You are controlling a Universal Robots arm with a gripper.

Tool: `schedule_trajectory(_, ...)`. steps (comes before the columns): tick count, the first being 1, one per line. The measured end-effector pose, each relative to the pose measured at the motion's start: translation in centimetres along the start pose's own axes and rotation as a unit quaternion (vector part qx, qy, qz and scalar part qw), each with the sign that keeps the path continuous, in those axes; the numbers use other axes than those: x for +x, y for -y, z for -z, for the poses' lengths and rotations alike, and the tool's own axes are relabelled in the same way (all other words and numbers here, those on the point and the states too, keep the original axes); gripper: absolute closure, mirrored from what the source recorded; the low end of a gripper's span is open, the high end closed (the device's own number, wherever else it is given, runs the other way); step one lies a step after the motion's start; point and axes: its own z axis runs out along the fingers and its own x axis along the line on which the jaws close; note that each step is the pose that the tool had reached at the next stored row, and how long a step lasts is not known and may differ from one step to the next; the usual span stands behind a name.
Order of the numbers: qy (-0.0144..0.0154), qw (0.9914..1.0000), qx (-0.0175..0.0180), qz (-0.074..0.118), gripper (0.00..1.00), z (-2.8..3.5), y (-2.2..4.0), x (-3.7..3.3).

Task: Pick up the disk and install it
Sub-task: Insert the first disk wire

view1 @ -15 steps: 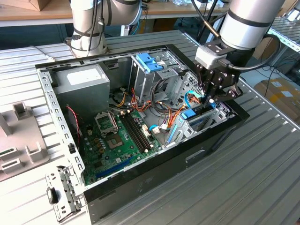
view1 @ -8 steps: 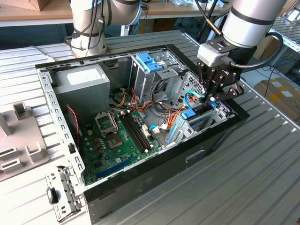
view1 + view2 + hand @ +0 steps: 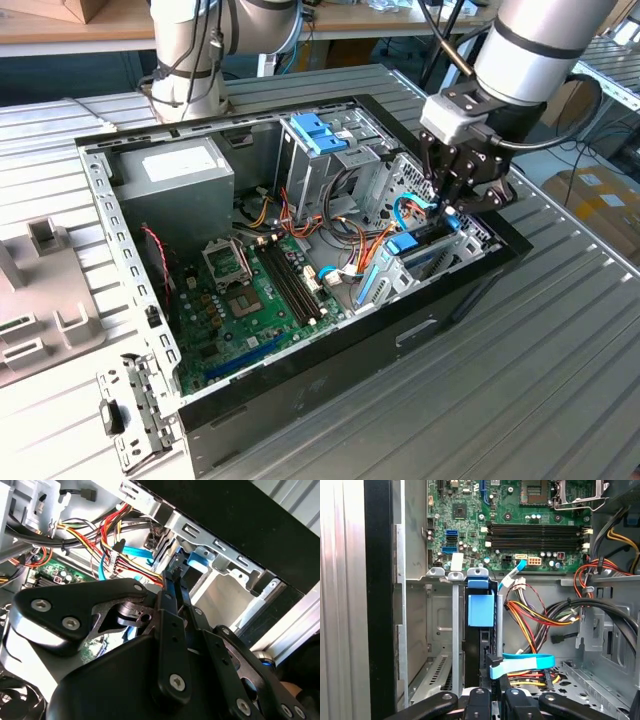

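Note:
The disk (image 3: pixel 412 252) stands on edge in the drive bay at the computer case's (image 3: pixel 300 390) corner toward the exterior view's right, its blue rails and end tab showing. In the first wrist view the disk (image 3: pixel 480 611) sits between the bay's metal walls, blue tab uppermost, dark body below. My gripper (image 3: pixel 447 208) is closed on it with its fingers slightly apart, tips at the disk's top edge. In the second wrist view the gripper (image 3: pixel 174 575) ends beside the disk's (image 3: pixel 193 562) blue tab.
A tall grey drive cage (image 3: pixel 318 150) with a lighter blue bracket stands behind the bay. Bundled cables (image 3: pixel 540 620) and a flat blue cable (image 3: pixel 522 662) run beside the disk. Motherboard (image 3: pixel 250 290) and power supply (image 3: pixel 175 172) fill the case. A loose metal bracket (image 3: pixel 130 420) lies outside.

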Motion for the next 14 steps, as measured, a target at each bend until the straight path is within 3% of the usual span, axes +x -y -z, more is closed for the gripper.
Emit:
schedule_trajectory(1,0.0082,0.99997,0.0000,-0.001,0.83,-0.01,0.00,0.32)
schedule_trajectory(2,0.0103,0.99995,0.0000,-0.001,0.83,0.00,0.00,0.50)
schedule_trajectory(7,0.0142,0.99990,0.0000,-0.001,0.83,-0.02,0.00,1.01)
schedule_trajectory(14,0.0210,0.99978,0.0000,-0.001,0.83,-0.12,-0.01,1.21)
